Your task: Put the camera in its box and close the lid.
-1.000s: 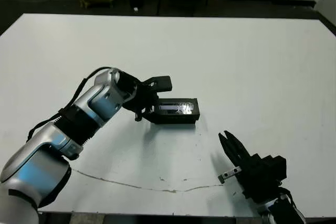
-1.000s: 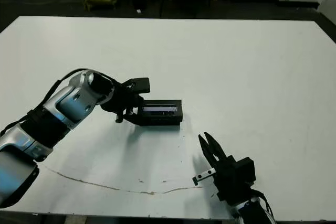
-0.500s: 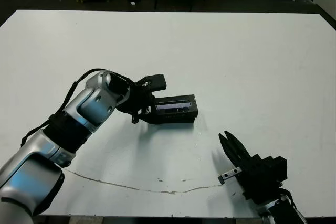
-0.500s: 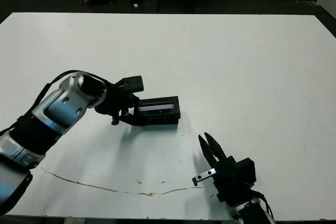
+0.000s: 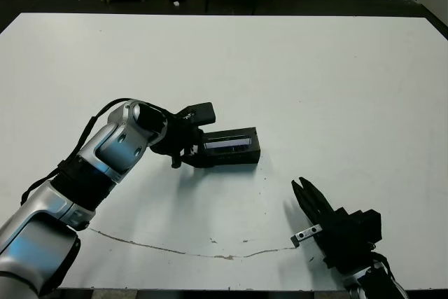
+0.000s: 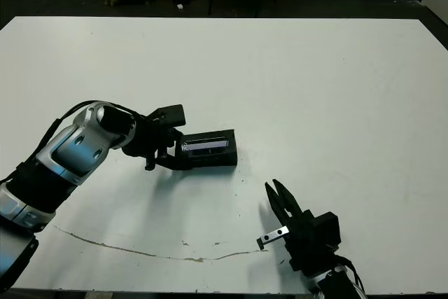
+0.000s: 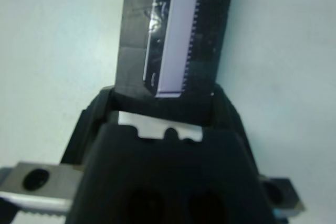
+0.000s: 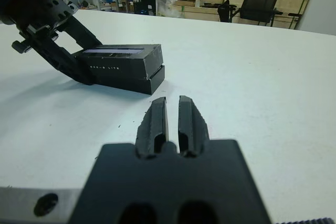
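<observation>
Lid (image 5: 230, 146) on box (image 8: 126, 78), table (image 5: 336, 89) crack (image 5: 175, 248) nearby

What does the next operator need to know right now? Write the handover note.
Left gripper: jaws open, straddling the left end of the box, touching it.
Right gripper: jaws slightly open, empty, near the table's front edge, apart from the box.
Lid: on the box, mid-table.
Camera: not visible, presumably inside.
Done: the lid is on.
Left: check that the lid is fully seated, then withdraw the left arm.
</observation>
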Available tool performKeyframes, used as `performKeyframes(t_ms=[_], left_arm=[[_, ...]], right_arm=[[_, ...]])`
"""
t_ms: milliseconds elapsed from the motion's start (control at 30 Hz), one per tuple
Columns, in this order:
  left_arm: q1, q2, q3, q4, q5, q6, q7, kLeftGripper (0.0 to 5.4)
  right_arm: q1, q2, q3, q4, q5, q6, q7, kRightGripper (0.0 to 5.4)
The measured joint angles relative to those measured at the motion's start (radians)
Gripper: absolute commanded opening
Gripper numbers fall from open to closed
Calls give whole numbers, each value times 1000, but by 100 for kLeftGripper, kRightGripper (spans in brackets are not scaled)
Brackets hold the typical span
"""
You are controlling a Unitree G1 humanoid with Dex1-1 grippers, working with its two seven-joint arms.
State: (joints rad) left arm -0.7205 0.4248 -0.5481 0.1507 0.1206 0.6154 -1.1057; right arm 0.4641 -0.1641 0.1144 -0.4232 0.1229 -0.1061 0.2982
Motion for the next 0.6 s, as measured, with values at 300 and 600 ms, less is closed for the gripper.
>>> performKeyframes(t_ms=[300,600], left_arm=[[6,-19,-9,21,2,-17,37,222],[-4,-63,-5,122,0,-141,61,222]], right_arm=[[2,0,-2,12,0,-1,3,0],[4,1,-5,14,0,-18,5,0]])
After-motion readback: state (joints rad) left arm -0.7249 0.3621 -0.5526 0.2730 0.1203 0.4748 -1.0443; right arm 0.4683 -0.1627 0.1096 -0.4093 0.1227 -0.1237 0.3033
